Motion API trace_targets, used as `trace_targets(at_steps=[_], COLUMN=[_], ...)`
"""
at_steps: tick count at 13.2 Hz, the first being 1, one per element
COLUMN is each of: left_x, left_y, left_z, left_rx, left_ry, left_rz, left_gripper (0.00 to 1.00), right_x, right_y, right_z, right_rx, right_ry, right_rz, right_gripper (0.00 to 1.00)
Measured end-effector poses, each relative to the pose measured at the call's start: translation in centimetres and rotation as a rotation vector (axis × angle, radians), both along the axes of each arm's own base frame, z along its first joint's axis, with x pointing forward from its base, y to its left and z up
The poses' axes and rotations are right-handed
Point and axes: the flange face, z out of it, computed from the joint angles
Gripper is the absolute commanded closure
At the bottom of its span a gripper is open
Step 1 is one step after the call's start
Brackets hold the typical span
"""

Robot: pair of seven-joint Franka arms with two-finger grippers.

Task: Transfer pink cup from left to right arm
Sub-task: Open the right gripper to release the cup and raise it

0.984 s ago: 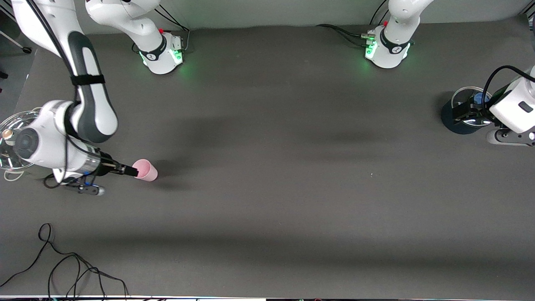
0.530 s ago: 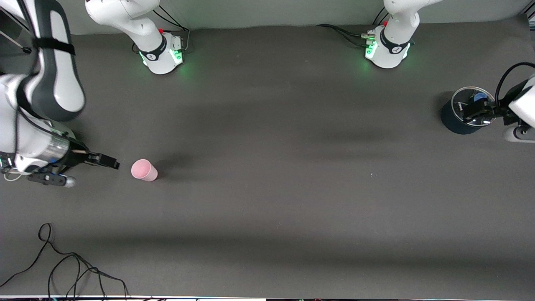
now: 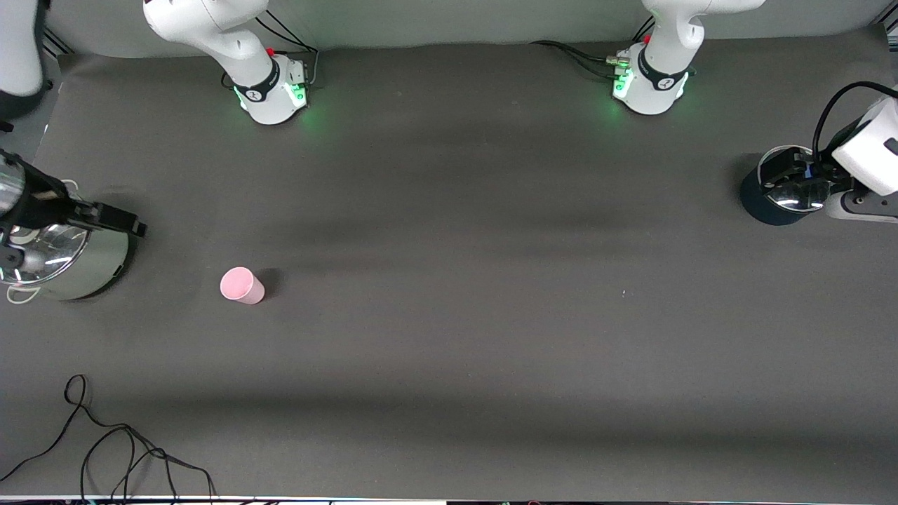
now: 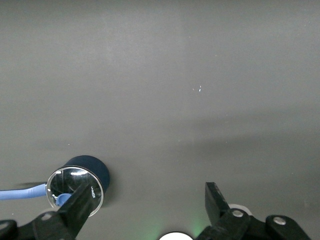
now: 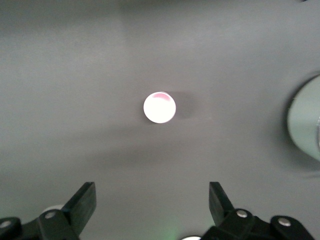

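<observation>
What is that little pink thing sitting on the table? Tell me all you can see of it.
It is a pink cup, small, pale, tapered, without a handle, and it looks like plastic. It stands alone on the dark grey table, toward the right arm's end, with a faint shadow beside it. Whether it stands mouth up or mouth down I cannot tell. Nothing touches it: no gripper holds it. A pale greenish-white pot stands apart from it.

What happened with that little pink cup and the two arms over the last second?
The right gripper let go of the pink cup and drew back toward its own end of the table; it now hangs open above the pale greenish-white pot. The cup stayed upright on the table where it was left. The left gripper shifted only slightly and is still open over the dark blue pot.
</observation>
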Motion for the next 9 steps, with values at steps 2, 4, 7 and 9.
trace_targets(at_steps=[2,4,7,9], left_x=[0.05,0.05,0.28,0.51], left_y=[0.05,0.04,0.00,0.07], left_z=[0.02,-0.05,-0.25,-0.22], left_rx=[-0.002,-0.003,-0.005,-0.006], left_ry=[-0.004,-0.003,-0.017,-0.035], left_rz=[0.002,0.002,0.001,0.003], left_gripper=[0.00,0.00,0.00,0.00], right_x=[-0.36,-0.48,-0.37,-0.49], right_y=[0.06,-0.06,-0.11,-0.08], right_z=[1.67,1.76,1.47,1.36], right_rx=[-0.007,-0.009,-0.011,-0.011], right_ry=[0.000,0.008,0.015,0.027], right_rz=[0.002,0.000,-0.001,-0.001], right_gripper=[0.00,0.00,0.00,0.00])
